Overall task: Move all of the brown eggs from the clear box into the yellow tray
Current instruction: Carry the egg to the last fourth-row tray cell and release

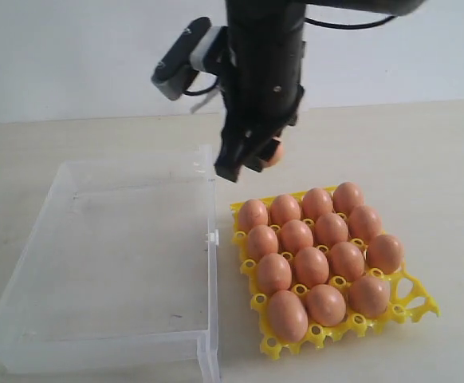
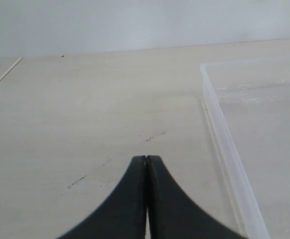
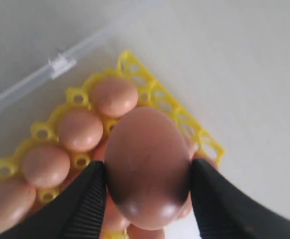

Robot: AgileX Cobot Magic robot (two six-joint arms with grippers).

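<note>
My right gripper [image 1: 254, 163] hangs above the table behind the yellow tray [image 1: 415, 300], shut on a brown egg [image 3: 147, 167]; that egg [image 1: 273, 152] peeks out beside the fingers in the exterior view. The tray holds several brown eggs [image 1: 311, 266] in its cups; one cup at its near right corner shows bare. To the tray's left lies the clear box [image 1: 104, 263], with no eggs showing inside. In the left wrist view my left gripper [image 2: 146, 159] is shut on nothing, well above the bare table beside the box wall [image 2: 224, 149]. The left arm is out of the exterior view.
The box's latch tab [image 1: 211, 237] faces the tray. In the right wrist view the tray [image 3: 205, 139] and eggs lie below the held egg, with the box edge [image 3: 60, 64] beyond. Bare beige table lies to the right of and behind the tray.
</note>
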